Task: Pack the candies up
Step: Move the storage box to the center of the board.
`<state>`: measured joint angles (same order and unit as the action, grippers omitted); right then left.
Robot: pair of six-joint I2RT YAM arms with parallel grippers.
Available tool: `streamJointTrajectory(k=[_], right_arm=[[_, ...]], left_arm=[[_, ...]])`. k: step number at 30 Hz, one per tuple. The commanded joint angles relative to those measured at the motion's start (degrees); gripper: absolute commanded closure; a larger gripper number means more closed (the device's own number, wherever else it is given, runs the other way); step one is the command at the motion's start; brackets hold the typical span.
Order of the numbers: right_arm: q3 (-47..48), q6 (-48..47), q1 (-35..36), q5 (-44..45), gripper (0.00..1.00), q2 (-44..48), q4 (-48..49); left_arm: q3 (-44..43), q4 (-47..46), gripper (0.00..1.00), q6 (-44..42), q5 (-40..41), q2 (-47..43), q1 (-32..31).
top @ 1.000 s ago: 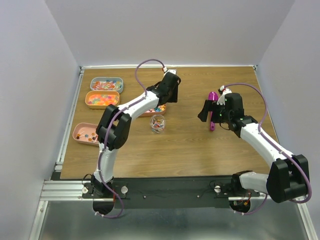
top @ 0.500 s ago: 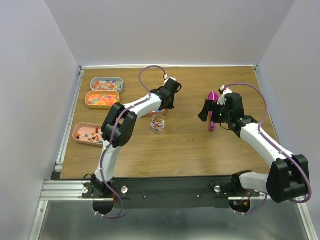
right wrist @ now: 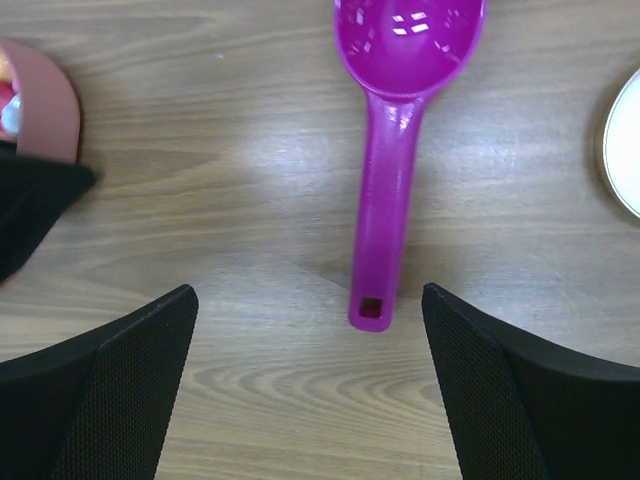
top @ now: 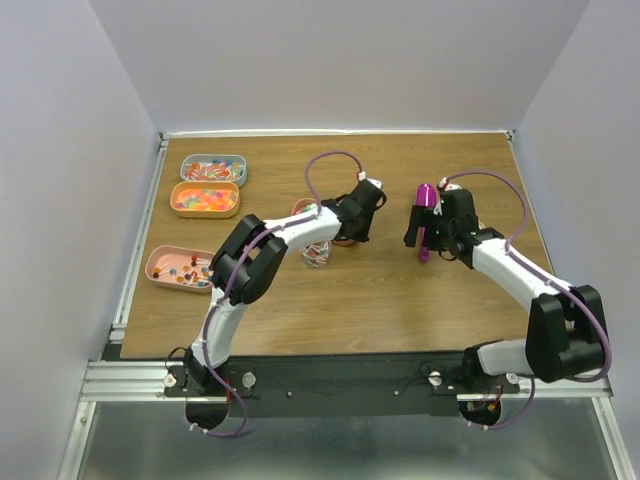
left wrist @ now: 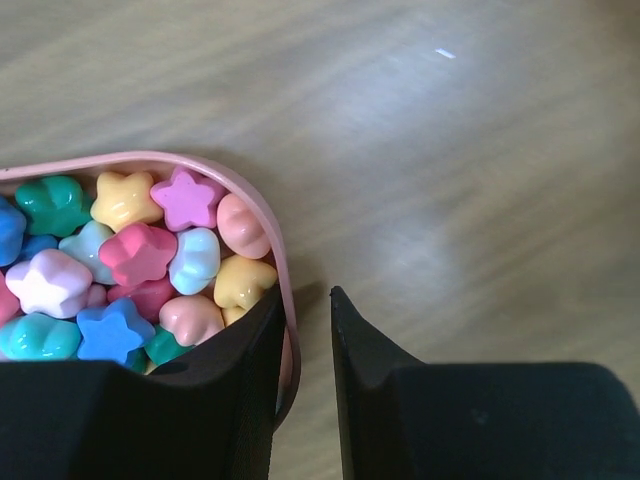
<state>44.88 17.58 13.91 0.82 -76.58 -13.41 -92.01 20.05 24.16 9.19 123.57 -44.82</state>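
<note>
Top external view: candies (top: 205,200) are lying mostly in trays (top: 172,199) at left; the clear jar (top: 315,252) is showing only a few pieces, so packing is probably barely beginning. Left tool (left wrist: 305,305) is straddling the pink tray (left wrist: 200,160) at its rim, jaws nearly together, grip unclear. Right tool (right wrist: 308,292) is hovering, spread wide, over the ungrasped magenta scoop (right wrist: 385,200).

We noted left arm (top: 300,228) and right arm (top: 510,268): white link shells, chunky black joint housings. Lilac cable (top: 330,160) arched off each arm, upper centre of top view. Bases (top: 205,385) black, at bottom edge. Left gripper (left wrist: 306,305) had smooth matte black fingers (left wrist: 230,410). Right gripper (right wrist: 305,295) had black pads (right wrist: 130,370) with fine mesh texture.
</note>
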Motion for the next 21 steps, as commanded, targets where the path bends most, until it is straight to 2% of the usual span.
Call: streamJointTrajectory(k=[1, 8, 12, 17, 20, 21], right_arm=[[0.47, 1.05, 0.41, 3.84, 0.05, -3.40, -2.24], [2.31, 0.43, 0.41, 5.42, 0.12, -7.97, -2.32], [2.84, 0.17, 0.33, 5.68, 0.21, -10.52, -2.41], [3.72, -0.18, 0.33, 5.33, 0.31, -14.56, -2.41], [3.98, -0.53, 0.41, 5.77, 0.44, -15.62, -2.41], [4.07, -0.62, 0.41, 6.03, 0.54, -15.80, -2.41]], left_arm=[[2.27, -2.30, 0.67, 0.88, -5.94, -3.24, -4.39], [5.34, -5.20, 0.67, 2.99, -8.93, -6.14, -7.74], [6.14, -6.08, 0.66, 3.35, -8.93, -8.25, -7.74], [7.19, -6.61, 0.58, 3.26, -8.66, -13.07, -6.08], [9.30, -7.39, 0.55, 3.00, -8.66, -16.59, -3.88], [9.82, -7.48, 0.54, 2.91, -8.84, -17.48, -3.26]])
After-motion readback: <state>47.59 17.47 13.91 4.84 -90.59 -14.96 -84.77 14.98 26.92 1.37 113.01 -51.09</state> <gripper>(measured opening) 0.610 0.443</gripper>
